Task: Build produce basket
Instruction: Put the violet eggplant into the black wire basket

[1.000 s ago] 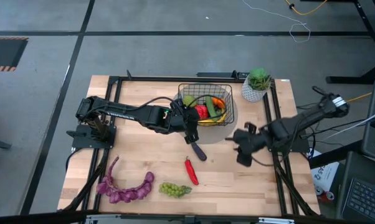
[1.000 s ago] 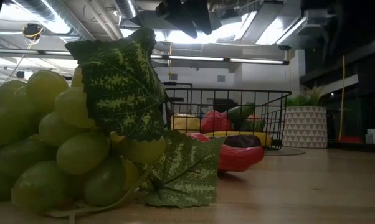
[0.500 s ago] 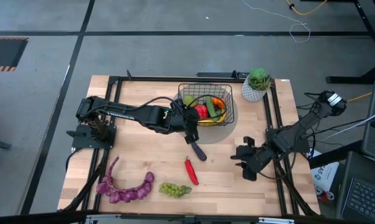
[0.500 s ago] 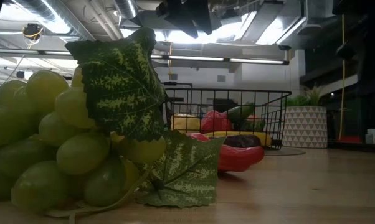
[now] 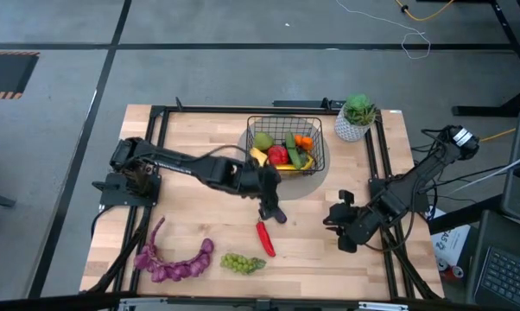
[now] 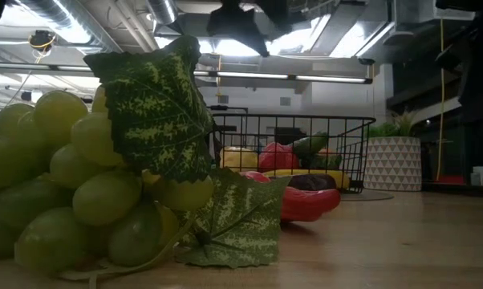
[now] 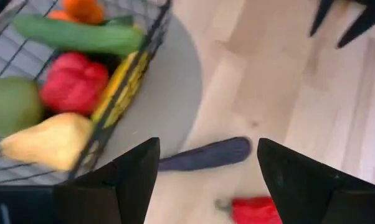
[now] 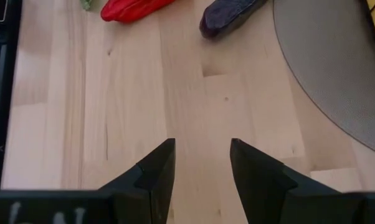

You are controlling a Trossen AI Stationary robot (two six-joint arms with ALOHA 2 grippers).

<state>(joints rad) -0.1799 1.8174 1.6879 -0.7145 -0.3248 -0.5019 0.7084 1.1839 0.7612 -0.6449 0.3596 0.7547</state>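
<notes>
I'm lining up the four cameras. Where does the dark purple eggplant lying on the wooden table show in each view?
High view: dark purple eggplant at centre, under the left gripper.
Low view: dark, glossy shape right of centre, behind the red chili.
Left wrist view: lower centre, between the open fingers.
Right wrist view: top edge.
Shared landmark: the grey round mat beside it.

A green plant in a white patterned pot (image 5: 356,118) stands at the far right corner of the wooden table (image 5: 191,229). A grey round mat (image 5: 301,182) lies left of the pot. Cables (image 5: 415,26) lie on the grey floor beyond the table.
</notes>
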